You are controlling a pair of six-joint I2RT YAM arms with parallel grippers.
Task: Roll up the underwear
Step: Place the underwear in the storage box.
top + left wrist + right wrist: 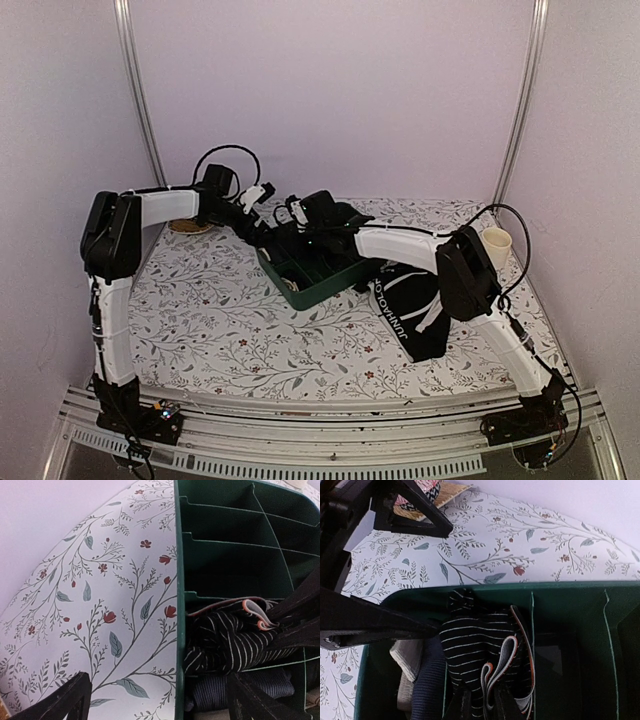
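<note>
Right tool (485, 706) clamped on black white-striped fabric underwear (475, 635) inside green divided plastic bin (570, 592). Left tool (160, 700) spread wide, empty, over bin wall.

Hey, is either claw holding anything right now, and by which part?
The right claw pinches the striped underwear by its folded waistband edge, in the green bin. The left claw is open, holding nothing.
</note>
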